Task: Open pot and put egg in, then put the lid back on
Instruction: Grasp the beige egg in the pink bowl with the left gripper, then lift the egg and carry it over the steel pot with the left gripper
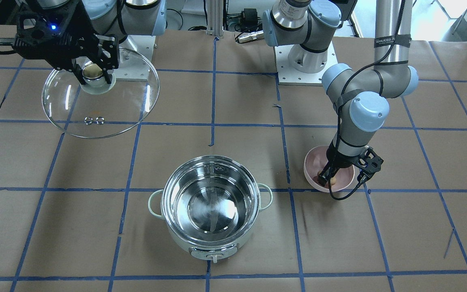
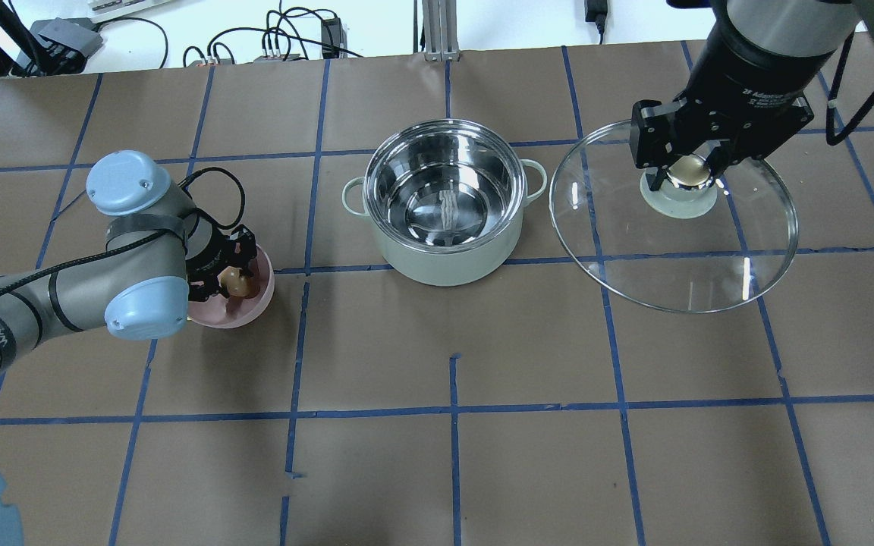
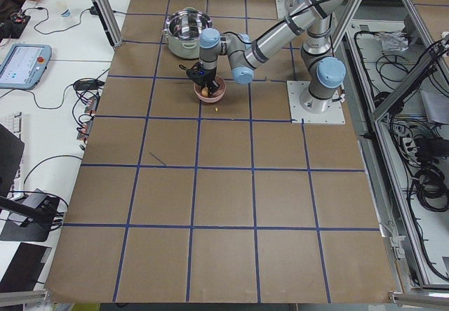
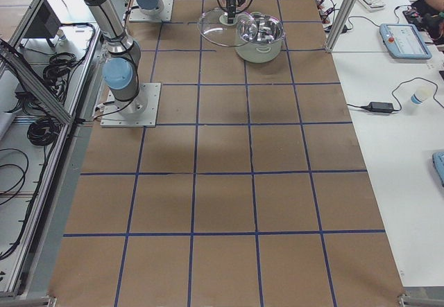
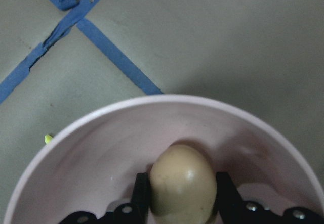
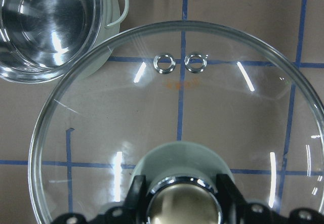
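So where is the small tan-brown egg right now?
The small tan-brown egg sits at the overhead view's left, inside the pink bowl, held by the left gripper, left of the open mint-white steel pot.

Counter [image 2: 452,455]: brown paper surface, blue tape grid. Standing on it: one pot [image 2: 444,262], uncovered, near centre; one pink bowl [image 2: 251,309], well apart toward the robot's left.

The wrist views cut off the lid [image 6: 177,107] and pink bowl [image 5: 91,153] at their bottom edges.
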{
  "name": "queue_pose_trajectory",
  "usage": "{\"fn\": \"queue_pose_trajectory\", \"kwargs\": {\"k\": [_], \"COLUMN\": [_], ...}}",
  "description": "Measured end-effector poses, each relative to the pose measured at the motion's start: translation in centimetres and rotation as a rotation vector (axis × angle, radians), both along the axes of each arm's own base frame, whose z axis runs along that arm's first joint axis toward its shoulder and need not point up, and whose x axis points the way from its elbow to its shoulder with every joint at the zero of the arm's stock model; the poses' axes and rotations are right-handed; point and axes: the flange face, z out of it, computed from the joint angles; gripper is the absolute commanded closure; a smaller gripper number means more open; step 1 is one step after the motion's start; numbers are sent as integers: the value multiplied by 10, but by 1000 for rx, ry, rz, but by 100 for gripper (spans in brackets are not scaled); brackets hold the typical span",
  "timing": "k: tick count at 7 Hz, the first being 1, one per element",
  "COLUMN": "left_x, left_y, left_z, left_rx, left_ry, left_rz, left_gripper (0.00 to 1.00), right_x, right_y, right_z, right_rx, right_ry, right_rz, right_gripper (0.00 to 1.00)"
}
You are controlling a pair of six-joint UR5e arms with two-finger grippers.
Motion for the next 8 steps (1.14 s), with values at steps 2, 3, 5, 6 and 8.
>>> {"fn": "queue_pose_trajectory", "kwargs": {"k": [2, 3, 5, 6, 8], "left_x": [-3, -7, -25, -50, -111], "left_y": [-11, -18, -34, -44, -58], "left_z": [21, 41, 89, 118, 163], "left_rx": [-27, -31, -22, -29, -66], "left_ry": [-2, 16, 58, 63, 67], "left_rz": [-8, -15, -48, -95, -201], "left_gripper": [73, 73, 73, 73, 74], "right_x": [0, -1, 0, 1, 1], "right_y": [0, 0, -1, -3, -3], "right_z": [0, -1, -1, -1, -1], "right_rx": [1, 2, 1, 0, 1], "right_ry": [4, 5, 0, -1, -2], "right_rz": [1, 1, -4, -7, -8], "right_gripper": [95, 95, 95, 95, 95]}}
